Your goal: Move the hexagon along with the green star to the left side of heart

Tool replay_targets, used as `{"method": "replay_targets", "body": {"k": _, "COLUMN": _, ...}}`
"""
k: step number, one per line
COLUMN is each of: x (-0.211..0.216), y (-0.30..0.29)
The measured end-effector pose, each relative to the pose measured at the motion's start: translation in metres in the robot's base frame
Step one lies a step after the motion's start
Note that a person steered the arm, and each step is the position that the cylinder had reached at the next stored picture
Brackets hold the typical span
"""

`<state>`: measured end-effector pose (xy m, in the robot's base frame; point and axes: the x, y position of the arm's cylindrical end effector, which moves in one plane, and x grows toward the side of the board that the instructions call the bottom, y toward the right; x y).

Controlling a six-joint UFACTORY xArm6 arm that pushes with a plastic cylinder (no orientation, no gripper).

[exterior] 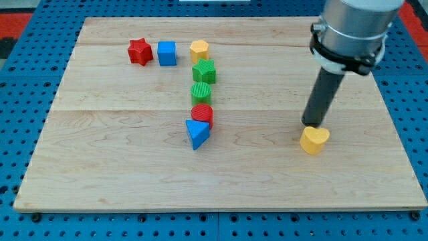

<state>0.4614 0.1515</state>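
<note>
tip: end effector is a bare dark rod, tip (311,125) touching far edge of yellow plastic heart (314,140)
yellow hexagon (199,50): left of centre near the top, just beside green star (204,71)
surface: pale wooden board (100,134)

A pale wooden board (120,181) of glued planks lies on a blue perforated surface (20,127) and carries eight small blocks. Near the view's top sit a red star block (140,51), a blue cube block (166,53) just to its right, and a yellow hexagon block (198,50) beyond that. Below the hexagon a column runs toward the view's bottom: a green star block (204,71), a green cylinder block (200,93), a red cylinder block (202,114) and a blue triangle block (196,133), the last two touching. Well apart, toward the view's right, lies a yellow heart block (314,140).
</note>
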Motion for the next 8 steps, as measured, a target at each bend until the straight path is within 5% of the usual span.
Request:
{"method": "replay_targets", "body": {"k": 3, "x": 0.042, "y": 0.005}}
{"method": "replay_targets", "body": {"k": 5, "x": -0.047, "y": -0.057}}
{"method": "replay_targets", "body": {"k": 6, "x": -0.156, "y": -0.097}}
{"method": "replay_targets", "body": {"k": 7, "x": -0.212, "y": -0.145}}
{"method": "replay_targets", "body": {"k": 8, "x": -0.198, "y": -0.181}}
